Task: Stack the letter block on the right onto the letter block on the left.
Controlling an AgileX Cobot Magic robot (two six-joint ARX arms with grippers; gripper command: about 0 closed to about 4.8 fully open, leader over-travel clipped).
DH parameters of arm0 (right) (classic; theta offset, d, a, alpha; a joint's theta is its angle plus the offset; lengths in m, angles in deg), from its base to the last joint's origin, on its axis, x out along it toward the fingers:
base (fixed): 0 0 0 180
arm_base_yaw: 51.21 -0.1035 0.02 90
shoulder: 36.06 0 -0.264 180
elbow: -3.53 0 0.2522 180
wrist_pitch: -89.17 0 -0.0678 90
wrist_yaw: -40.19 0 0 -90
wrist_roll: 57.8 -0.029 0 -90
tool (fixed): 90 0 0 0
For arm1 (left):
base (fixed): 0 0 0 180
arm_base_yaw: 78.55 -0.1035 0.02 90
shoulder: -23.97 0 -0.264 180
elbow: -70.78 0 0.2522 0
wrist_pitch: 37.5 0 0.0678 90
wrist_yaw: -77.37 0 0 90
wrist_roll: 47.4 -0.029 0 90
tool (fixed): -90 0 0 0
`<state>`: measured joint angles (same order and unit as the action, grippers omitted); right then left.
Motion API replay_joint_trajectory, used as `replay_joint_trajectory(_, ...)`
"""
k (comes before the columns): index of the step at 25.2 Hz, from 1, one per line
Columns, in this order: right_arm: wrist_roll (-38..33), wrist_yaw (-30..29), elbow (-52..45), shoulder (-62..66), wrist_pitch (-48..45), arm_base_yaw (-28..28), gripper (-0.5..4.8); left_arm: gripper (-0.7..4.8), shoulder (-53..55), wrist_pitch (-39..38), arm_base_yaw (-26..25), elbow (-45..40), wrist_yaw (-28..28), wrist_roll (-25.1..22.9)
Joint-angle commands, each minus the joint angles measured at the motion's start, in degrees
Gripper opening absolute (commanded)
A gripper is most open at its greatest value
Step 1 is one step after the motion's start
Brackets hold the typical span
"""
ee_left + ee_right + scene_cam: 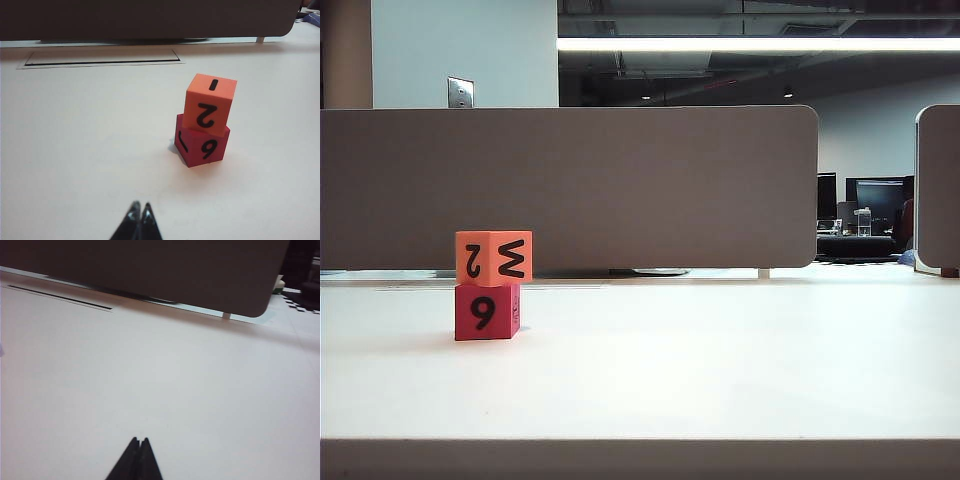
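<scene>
An orange letter block (494,257) rests on top of a red letter block (486,312) at the left of the white table (720,360). The left wrist view shows the same stack: orange block (209,104) slightly turned over the red block (202,145). My left gripper (140,206) is shut and empty, low over the table a short way in front of the stack. Shut with nothing in it, my right gripper (139,440) hangs over bare table; no block shows in its view. Neither gripper appears in the exterior view.
A grey partition (570,185) runs along the table's far edge, with a second panel (938,190) at the far right. A thin cable slot (102,60) lies in the table near the partition.
</scene>
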<state>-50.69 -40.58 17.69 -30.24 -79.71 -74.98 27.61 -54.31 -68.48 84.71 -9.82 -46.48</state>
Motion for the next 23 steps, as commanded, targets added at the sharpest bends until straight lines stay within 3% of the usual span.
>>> replay_joint_trajectory(1,0.22,-7.19,-0.28,0.79,-1.11,6.73,-0.03,-0.06,0.04,0.85,-0.02,0.22,-0.07,-0.31)
replay_joint_trajectory(5,0.02,-13.99,-0.31,0.87,-1.07,15.65,-0.03,-0.06,0.04,0.44,-0.07,0.2,-2.01,-1.11)
replay_joint_trajectory(11,-2.38,-12.94,-0.31,0.83,-1.05,22.21,-0.03,-0.06,0.04,0.31,-0.11,0.2,-4.33,-3.76)
replay_joint_trajectory(15,-2.64,-12.96,-0.31,0.83,-1.03,25.0,-0.03,-0.06,0.04,-0.2,-0.59,0.2,-6.71,-3.93)
replay_joint_trajectory(23,-2.62,-13.2,-0.31,0.61,-0.94,25.38,-0.02,-0.05,-0.02,-3.61,-1.75,0.22,-8.98,-2.21)
